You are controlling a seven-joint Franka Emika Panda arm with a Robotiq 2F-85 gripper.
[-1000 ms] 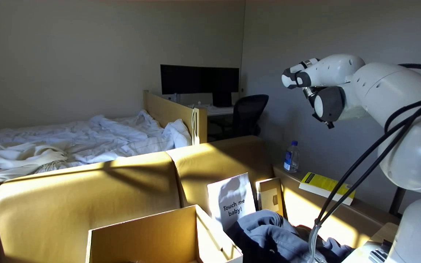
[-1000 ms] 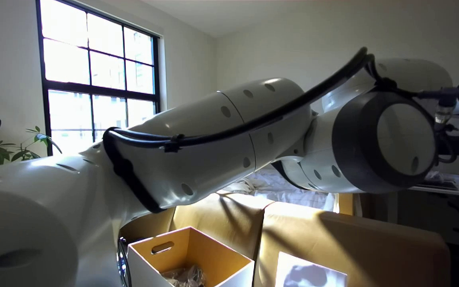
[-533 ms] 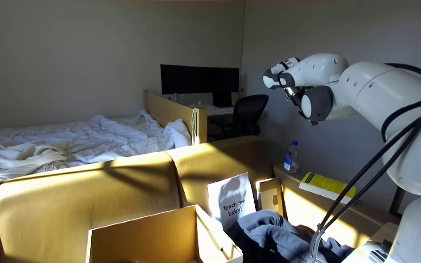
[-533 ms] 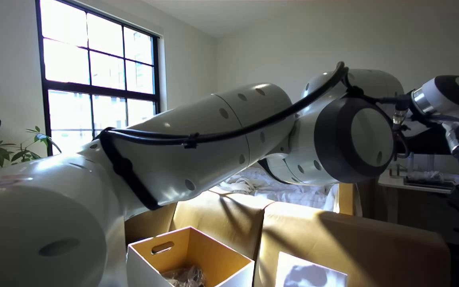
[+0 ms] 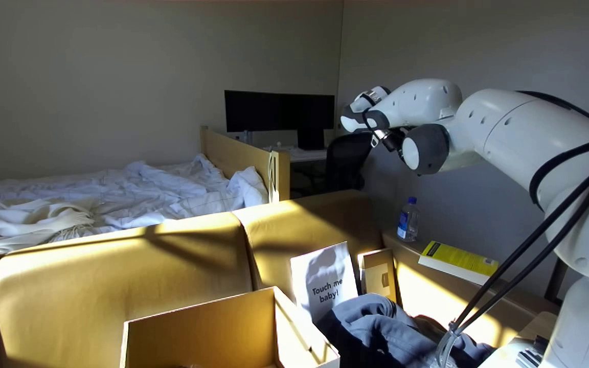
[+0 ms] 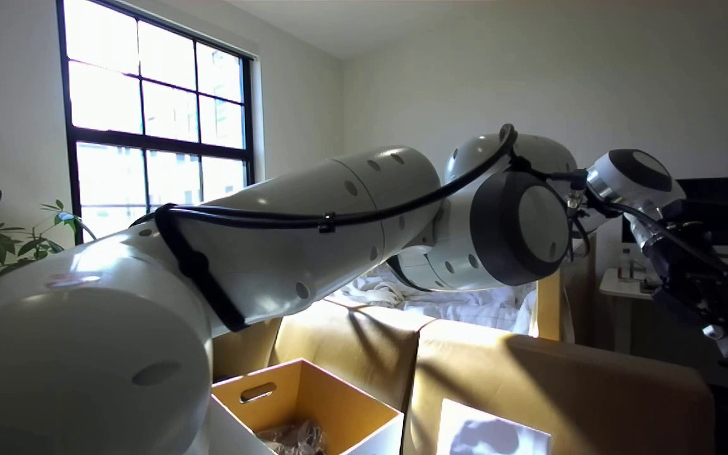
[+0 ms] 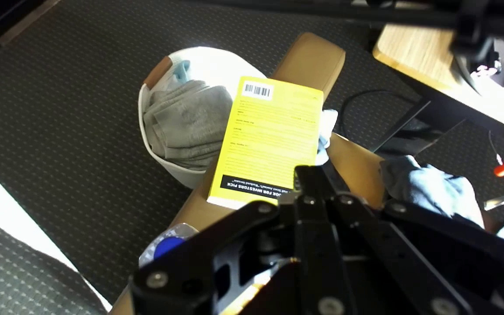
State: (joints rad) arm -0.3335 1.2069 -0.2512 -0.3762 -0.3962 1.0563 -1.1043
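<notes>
My gripper (image 7: pixel 317 177) is shut, its fingers pressed together with nothing between them. It hangs in the air above the sofa. A yellow book (image 7: pixel 274 135) lies on the sofa's armrest; in the wrist view the fingertips overlap the book's near edge, apparently well above it. The same book (image 5: pixel 458 258) shows below the arm in an exterior view. Near it on the armrest stands a clear bottle with a blue cap (image 5: pixel 408 220); from the wrist the bottle (image 7: pixel 166 245) is partly hidden by the gripper's left linkage. The exterior views do not show the fingertips clearly.
A white basket (image 7: pixel 171 168) with folded grey towels stands on the floor beside the armrest. On the sofa are an open box (image 6: pixel 386 430), a "Touch me baby!" sign (image 5: pixel 323 281), a cardboard piece (image 5: pixel 379 273) and dark clothing (image 5: pixel 371 322). An office chair (image 5: pixel 348 158) and desk stand behind.
The arm has swung left in both exterior views, and its hand has stayed at about the same height. The wrist and dark gripper have come into sight at the right of an exterior view. Objects have not moved.
</notes>
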